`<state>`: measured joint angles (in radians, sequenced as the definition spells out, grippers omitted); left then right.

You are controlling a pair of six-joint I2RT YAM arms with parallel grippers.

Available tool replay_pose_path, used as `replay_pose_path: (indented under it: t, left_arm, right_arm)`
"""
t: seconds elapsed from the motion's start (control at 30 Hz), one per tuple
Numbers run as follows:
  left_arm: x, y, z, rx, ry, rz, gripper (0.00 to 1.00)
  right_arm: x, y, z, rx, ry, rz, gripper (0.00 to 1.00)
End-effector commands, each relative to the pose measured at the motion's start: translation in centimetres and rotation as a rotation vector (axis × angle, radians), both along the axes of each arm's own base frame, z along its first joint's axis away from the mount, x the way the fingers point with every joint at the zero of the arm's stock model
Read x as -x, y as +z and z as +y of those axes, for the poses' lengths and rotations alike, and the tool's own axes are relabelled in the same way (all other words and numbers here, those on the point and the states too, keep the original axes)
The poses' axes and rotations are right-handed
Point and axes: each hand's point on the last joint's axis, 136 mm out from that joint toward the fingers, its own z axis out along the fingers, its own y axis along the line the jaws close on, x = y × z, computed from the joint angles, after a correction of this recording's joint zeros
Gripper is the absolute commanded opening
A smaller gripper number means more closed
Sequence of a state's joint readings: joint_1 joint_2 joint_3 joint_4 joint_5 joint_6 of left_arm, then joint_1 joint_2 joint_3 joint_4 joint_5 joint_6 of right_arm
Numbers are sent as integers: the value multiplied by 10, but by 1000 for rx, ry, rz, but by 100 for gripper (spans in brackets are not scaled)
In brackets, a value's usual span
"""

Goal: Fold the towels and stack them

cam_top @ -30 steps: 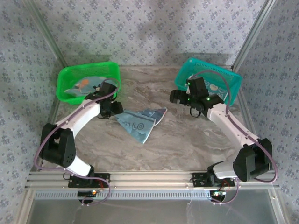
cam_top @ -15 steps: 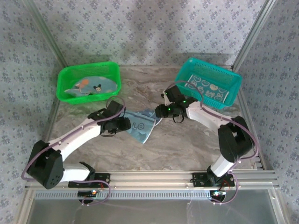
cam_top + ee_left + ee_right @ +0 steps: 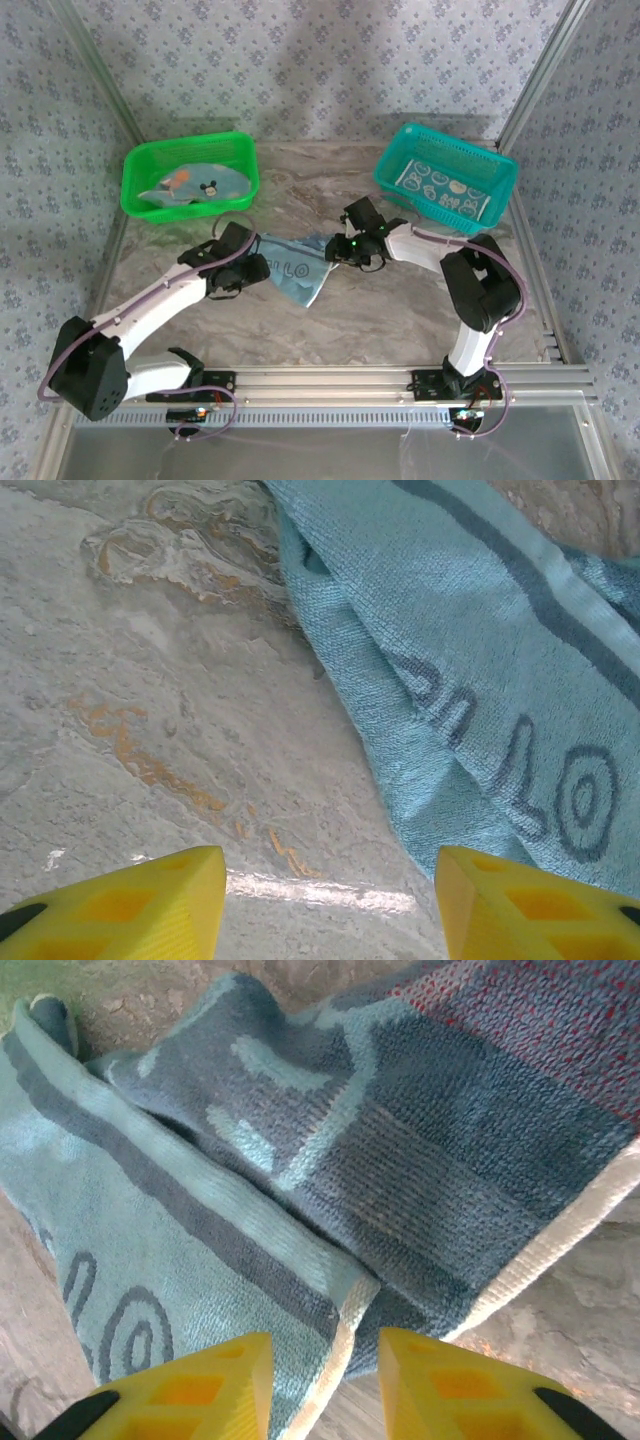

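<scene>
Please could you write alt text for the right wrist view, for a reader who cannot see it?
A crumpled light blue towel with darker blue bands and a cream hem lies on a marble table, seen from close above. The right pincer has its two yellow fingers on either side of the hem; whether it pinches is unclear.

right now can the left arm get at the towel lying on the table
Probably yes. The left gripper stands open just short of the towel, whose near edge lies by one finger, with only bare table between.
</scene>
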<state>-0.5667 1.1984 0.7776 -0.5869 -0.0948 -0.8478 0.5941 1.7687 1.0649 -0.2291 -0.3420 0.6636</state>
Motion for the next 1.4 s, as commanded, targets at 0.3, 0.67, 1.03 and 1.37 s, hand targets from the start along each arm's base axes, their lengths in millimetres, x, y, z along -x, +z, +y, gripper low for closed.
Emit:
replay_pose_path:
  t: [0.3,0.67,1.03,1.37]
  left_arm:
    - [-3,15,6,9,6,-24,57]
    - [-31,20,8,16,-9,-8,57]
    - [-94,5,-6,-4,-44,76,50]
    - [-140,-34,-17,-115,-108,167,45]
  right_arm:
    - [3,-18,5,3,-42,66,34]
    - [-7,-8,-1,56,-20,-13,0]
    - [50,2,-14,165,139,-76,0]
    - [61,-18,-18,222,150,-64,0]
